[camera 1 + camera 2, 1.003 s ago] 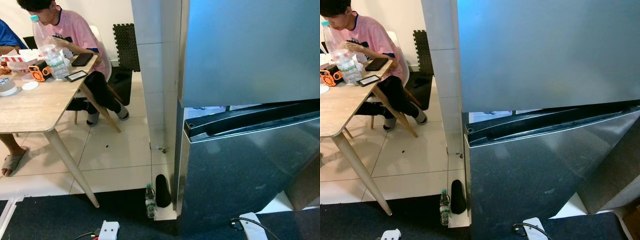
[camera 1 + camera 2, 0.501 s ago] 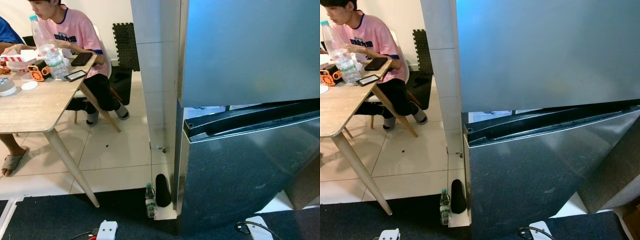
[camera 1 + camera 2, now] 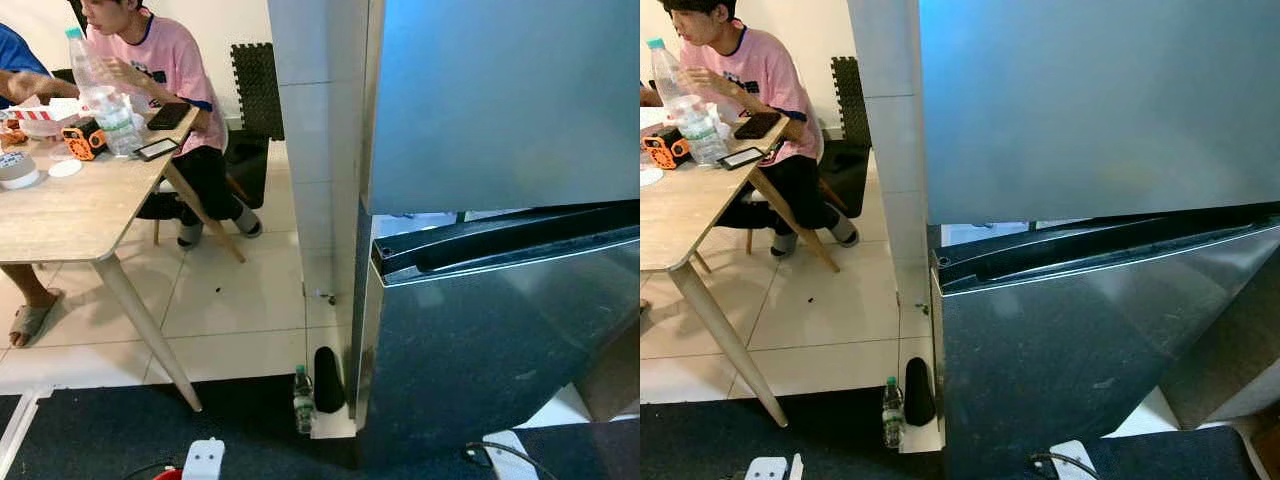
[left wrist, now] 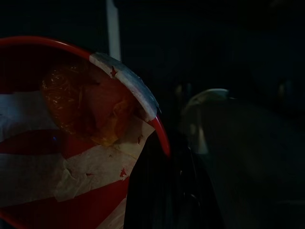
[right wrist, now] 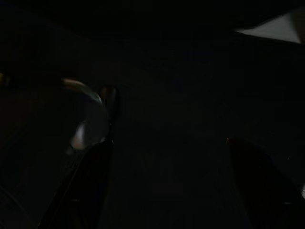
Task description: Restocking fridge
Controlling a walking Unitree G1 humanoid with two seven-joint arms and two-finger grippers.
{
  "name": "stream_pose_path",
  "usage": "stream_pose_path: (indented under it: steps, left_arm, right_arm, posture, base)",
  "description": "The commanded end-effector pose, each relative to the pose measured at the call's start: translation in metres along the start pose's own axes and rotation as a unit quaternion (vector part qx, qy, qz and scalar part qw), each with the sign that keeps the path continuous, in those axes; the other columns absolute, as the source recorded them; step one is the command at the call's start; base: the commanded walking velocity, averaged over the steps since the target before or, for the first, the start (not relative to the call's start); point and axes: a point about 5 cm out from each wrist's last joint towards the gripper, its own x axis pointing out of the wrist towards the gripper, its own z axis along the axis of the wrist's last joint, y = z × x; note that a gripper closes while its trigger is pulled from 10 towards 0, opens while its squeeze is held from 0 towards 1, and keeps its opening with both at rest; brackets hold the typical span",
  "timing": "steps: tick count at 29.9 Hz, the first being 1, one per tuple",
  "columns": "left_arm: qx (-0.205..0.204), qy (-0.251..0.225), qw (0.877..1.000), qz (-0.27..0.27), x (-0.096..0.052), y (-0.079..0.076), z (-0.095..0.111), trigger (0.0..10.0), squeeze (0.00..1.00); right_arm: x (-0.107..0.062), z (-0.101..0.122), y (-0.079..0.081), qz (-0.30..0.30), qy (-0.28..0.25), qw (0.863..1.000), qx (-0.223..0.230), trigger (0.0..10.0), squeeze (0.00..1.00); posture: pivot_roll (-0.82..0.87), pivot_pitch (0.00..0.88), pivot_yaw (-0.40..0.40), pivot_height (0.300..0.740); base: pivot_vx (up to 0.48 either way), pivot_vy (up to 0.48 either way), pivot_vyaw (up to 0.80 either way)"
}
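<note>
The fridge [image 3: 500, 110] stands ajar before the robot, its steel upper door over a dark lower door [image 3: 1060, 350] with a long recessed handle between them; beside it a white tiled pillar [image 3: 310, 150], and off to the robot's left a wooden table [image 3: 60, 210] where a person in a pink shirt [image 3: 165, 60] sits with a tall water bottle [image 3: 100, 95]; on the floor at the pillar's foot stands a small bottle [image 3: 302, 400].

The left gripper [image 4: 167, 191] hangs low in shade and holds a red bowl [image 4: 71, 143], a dark finger pressed against its rim; the bowl seems covered in film with something orange inside, though the gloom makes that unsure. The right gripper [image 5: 167, 186] has its fingers spread wide with nothing between them.

To do this step well, I'd say, step in squarely, hook the free right fingers in the handle recess, and keep the bowl level.

The fridge's inside is mostly hidden; its far side is cut off; the right wrist view is nearly black.
</note>
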Motion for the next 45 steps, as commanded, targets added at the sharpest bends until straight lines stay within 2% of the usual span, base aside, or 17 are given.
stream_pose_path:
  steps: [1,9,22,27,35,45]
  left_arm:
    - [0.009,-0.014,1.0,0.022,0.0,0.011,0.007,10.0,0.0]
    - [0.007,-0.02,0.999,0.036,-0.001,0.016,0.011,10.0,0.0]
    - [-0.003,-0.017,1.0,0.016,0.0,0.008,0.007,10.0,0.0]
    - [-0.006,-0.017,1.0,0.013,0.0,0.006,0.006,10.0,0.0]
    - [-0.006,-0.016,1.0,0.007,0.0,0.003,0.006,10.0,0.0]
    - [-0.011,-0.014,1.0,-0.001,0.0,0.0,0.005,10.0,0.0]
  right_arm:
    - [0.0,0.0,-0.002,-0.001,-0.007,1.0,0.0,10.0,0.0]
    - [0.0,0.004,-0.002,-0.001,-0.012,1.0,0.0,10.0,0.0]
    - [0.002,0.029,0.018,0.014,-0.028,0.999,-0.01,10.0,0.0]
    - [0.003,0.032,0.02,0.014,-0.029,0.999,-0.013,10.0,0.0]
    - [0.002,0.022,0.014,0.011,-0.022,1.0,-0.014,10.0,0.0]
    - [0.002,0.022,0.01,0.008,-0.02,1.0,-0.02,10.0,0.0]
  posture:
    - [-0.04,0.0,0.018,0.74]
    - [-0.03,0.0,0.024,0.74]
    - [-0.01,0.0,0.016,0.74]
    - [-0.01,0.0,0.011,0.74]
    - [0.0,0.0,0.005,0.74]
    - [-0.01,0.0,-0.003,0.74]
  base:
    - [0.0,0.0,0.0]
    - [0.0,0.0,0.0]
    - [0.0,0.0,0.0]
    - [0.0,0.0,0.0]
    - [0.0,0.0,0.0]
    - [0.0,0.0,0.0]
